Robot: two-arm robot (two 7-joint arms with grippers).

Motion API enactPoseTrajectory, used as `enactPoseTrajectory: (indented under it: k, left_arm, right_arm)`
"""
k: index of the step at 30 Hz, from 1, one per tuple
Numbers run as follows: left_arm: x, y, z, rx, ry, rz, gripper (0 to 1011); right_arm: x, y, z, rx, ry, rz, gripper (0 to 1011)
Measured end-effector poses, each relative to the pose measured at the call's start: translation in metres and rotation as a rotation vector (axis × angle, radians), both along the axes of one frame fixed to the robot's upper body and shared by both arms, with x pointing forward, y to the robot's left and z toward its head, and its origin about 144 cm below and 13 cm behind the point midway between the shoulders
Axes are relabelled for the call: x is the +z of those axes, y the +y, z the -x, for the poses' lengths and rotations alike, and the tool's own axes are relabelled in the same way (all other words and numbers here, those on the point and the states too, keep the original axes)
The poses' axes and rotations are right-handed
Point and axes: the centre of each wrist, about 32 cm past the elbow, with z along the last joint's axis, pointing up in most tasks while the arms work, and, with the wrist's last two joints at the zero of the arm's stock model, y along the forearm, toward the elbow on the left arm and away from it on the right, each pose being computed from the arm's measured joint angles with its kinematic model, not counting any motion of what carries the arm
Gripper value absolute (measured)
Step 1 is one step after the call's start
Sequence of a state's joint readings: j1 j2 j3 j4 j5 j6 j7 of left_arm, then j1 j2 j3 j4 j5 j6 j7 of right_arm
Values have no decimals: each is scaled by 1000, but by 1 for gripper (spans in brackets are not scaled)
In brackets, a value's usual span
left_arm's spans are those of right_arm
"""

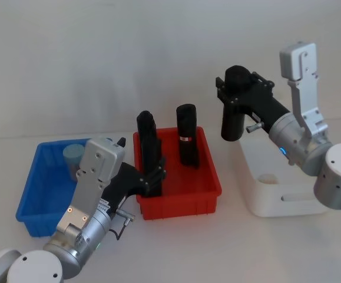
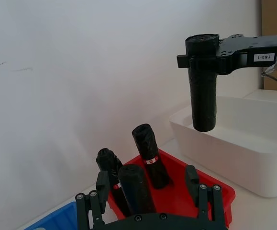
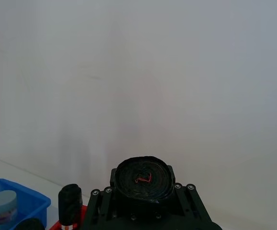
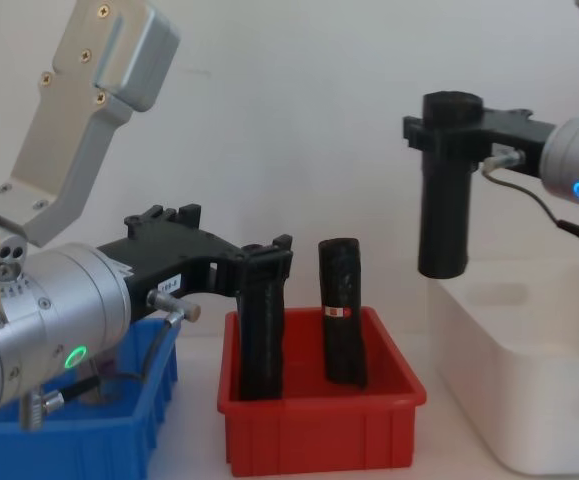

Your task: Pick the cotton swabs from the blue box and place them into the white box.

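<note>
Left tool [image 4: 265, 262] level, astride black roll [image 4: 261, 345]

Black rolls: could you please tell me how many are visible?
4 black rolls. One hangs in the right gripper over the white box. Three stand in the red bin: one at right, two together at left, the nearer between the left gripper's open fingers. More may be hidden.

I'm looking at a plain white table [image 1: 217, 247] with three bins standing directly on it in a row from left to right. The shallow blue box [image 1: 32, 200] is at the left, and the red bin [image 1: 179, 203] of similar build is just beside it in the middle. The larger white box [image 1: 276, 203] with its thick walls is at the right, a strip of bare tabletop separating it from the red one.
</note>
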State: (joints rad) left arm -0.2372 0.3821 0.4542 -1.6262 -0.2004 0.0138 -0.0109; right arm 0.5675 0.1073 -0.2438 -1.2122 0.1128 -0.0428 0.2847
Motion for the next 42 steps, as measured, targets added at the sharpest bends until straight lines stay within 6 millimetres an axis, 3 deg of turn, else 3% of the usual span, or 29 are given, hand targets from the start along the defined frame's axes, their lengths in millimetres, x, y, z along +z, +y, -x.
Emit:
enactPoseTrajectory:
  k: [13, 28, 37, 42]
  left_arm:
    - [0, 0, 0, 0, 0, 0, 1000]
    - [0, 0, 0, 0, 0, 0, 1000]
    - [0, 0, 0, 0, 0, 0, 1000]
    - [0, 0, 0, 0, 0, 0, 1000]
  right_arm:
    - [2, -31, 16, -143, 33, 18, 523]
    - [-7, -52, 16, -238, 89, 30, 527]
    - [-11, -59, 15, -269, 110, 29, 724]
    - [-13, -61, 14, -276, 114, 28, 896]
